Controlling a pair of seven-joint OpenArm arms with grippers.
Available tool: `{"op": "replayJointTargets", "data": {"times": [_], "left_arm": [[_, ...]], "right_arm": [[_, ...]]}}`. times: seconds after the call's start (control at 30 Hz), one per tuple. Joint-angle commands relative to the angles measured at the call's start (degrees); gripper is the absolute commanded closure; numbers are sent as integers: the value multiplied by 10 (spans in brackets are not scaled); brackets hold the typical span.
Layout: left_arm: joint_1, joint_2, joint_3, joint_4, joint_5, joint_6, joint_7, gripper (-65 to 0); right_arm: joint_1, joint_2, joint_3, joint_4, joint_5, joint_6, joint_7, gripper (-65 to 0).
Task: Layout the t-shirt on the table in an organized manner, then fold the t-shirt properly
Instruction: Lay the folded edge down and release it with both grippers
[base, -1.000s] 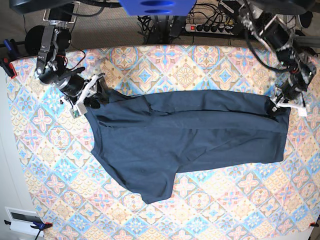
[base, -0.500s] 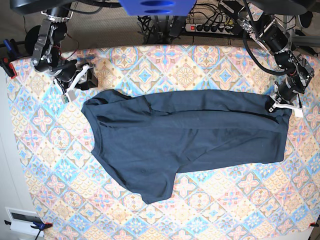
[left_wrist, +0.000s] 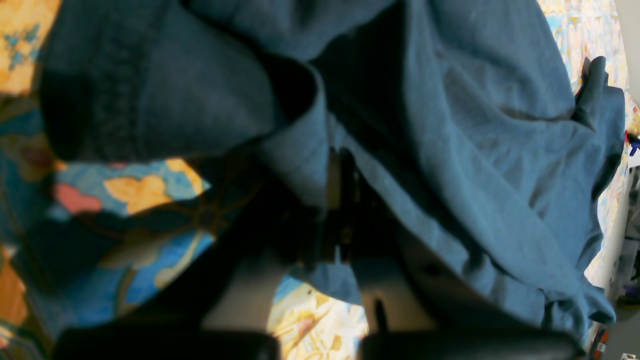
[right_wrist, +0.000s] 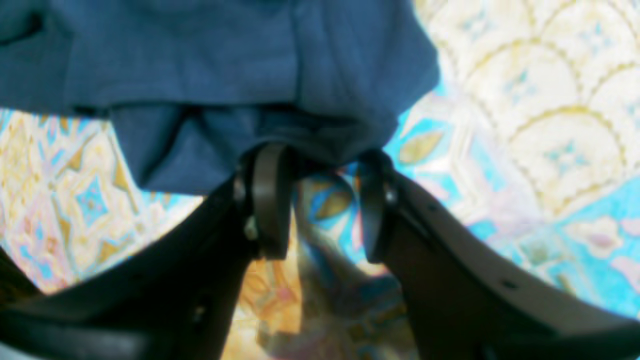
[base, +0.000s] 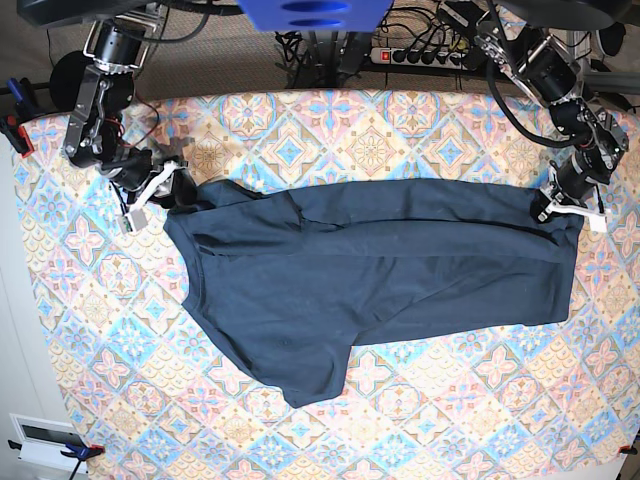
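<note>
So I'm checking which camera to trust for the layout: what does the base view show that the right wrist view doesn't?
Only the base view shows the whole t-shirt spread across the table, one sleeve hanging toward the near edge, and the left gripper at its far corner. Only the right wrist view shows the right gripper up close, its fingers parted, just under a bunched fabric edge. Both show navy fabric on the patterned cloth.

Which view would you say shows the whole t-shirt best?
The base view: the entire t-shirt lies spread across the table. The left wrist view shows a gathered corner and much of the shirt beyond it, the right wrist view only one edge.
</note>
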Motion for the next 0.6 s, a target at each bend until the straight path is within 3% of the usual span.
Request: {"op": "replayJointTargets", "data": {"times": [0.0,0.57], "left_arm": [[-4,-12,-1,9,-1,-1,-3,0],[-7,-12,-1,9,-1,-1,-3,0]], "right_arm": [[5,8,3,9,17,2,8,-222],[77,8,1,-78,20,2,10,-199]]}}
